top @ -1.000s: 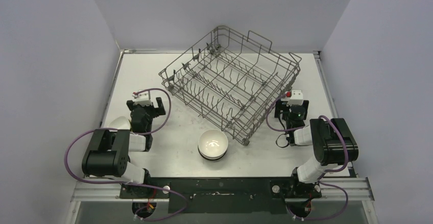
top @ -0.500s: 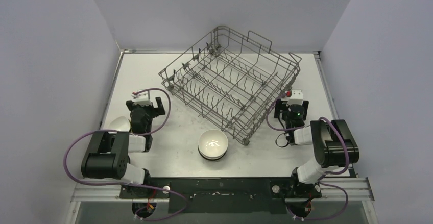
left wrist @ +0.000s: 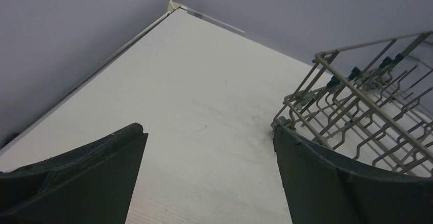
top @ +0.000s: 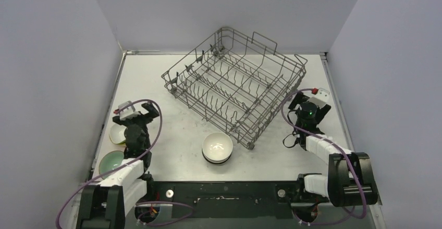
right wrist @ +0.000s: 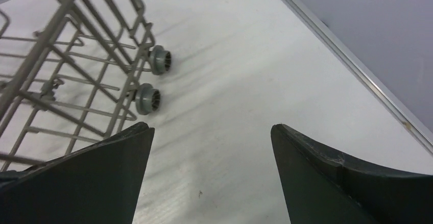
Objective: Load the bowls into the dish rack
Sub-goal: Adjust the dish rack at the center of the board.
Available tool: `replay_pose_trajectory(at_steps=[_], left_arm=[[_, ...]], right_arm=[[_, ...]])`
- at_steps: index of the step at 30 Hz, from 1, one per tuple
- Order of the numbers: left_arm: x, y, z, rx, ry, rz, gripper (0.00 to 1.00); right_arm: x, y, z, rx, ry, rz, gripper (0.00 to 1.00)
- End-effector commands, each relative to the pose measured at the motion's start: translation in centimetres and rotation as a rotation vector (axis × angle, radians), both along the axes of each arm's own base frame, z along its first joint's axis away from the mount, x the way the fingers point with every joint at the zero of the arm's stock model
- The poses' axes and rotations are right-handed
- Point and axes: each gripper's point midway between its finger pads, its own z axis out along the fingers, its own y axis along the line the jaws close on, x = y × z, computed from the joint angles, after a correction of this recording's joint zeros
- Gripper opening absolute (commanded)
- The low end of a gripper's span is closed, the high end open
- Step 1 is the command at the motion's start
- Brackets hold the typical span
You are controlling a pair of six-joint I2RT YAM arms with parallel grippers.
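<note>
- We've got a white bowl nested in a dark bowl on the table. It's off to the right of the left gripper and a bit closer to the bases. From the right gripper it's to the left and closer in.
- Two more bowls sit on the table down by the left gripper's wrist, on its left side. One is a cream bowl, and the pale green bowl sits just behind it toward the base. The arm partly covers both.
- The dish rack sits at an angle, ahead and to the right of the left gripper, with its corner just past the right finger in that wrist view.
- For the right gripper the rack is close on the left, and we can see its two grey rollers just ahead of the left finger.
- Left gripper: jaws spread wide, only bare table between them.
- Right gripper: same deal, wide apart and holding nothing.
</note>
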Motion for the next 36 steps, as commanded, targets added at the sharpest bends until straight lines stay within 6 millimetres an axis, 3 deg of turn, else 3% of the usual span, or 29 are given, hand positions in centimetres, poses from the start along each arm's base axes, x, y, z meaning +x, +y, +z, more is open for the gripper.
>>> replay_pose_trajectory(at_steps=[1,6,8,15,19,21,24,29,33,36], left_arm=[[0.1,0.1,2.2,-0.15,-0.058,0.037,0.96],[0.6,-0.5,3.0,-0.279,0.004,0.039,0.96],[0.9,-1.0,3.1,-0.311,0.048,0.021,0.96],[1.3,-3.5,3.6,-0.444,0.158,-0.074,0.96],[1.9,-5.5,5.3,-0.457,0.188,-0.182,0.96],[2.3,-6.7,6.1,-0.466,0.199,-0.248,0.96],[2.8,-8.0,7.3,-0.498,0.208,-0.312,0.96],[4.2,-10.8,8.3,-0.575,0.24,-0.453,0.96],[5.6,-12.4,7.3,-0.626,0.322,-0.511,0.99],[6.7,-13.5,6.4,-0.665,0.372,-0.545,0.9]], right_arm=[[-1.8,-3.5,0.7,0.068,0.02,-0.294,0.9],[-4.1,-5.6,3.7,0.185,-0.093,-0.541,0.9],[-3.8,-5.2,6.6,0.22,-0.164,-0.509,0.9],[-0.9,0.3,17.1,0.246,-0.352,-0.062,0.9],[0.8,4.2,20.4,0.25,-0.344,0.179,0.9],[1.8,6.3,20.6,0.271,-0.292,0.282,0.9],[2.4,8.1,18.9,0.294,-0.164,0.346,0.9],[1.2,8.0,16.3,0.315,-0.078,0.317,0.9],[-0.3,8.5,15.6,0.348,-0.083,0.331,0.9],[-0.8,9.1,15.4,0.367,-0.082,0.357,0.91]])
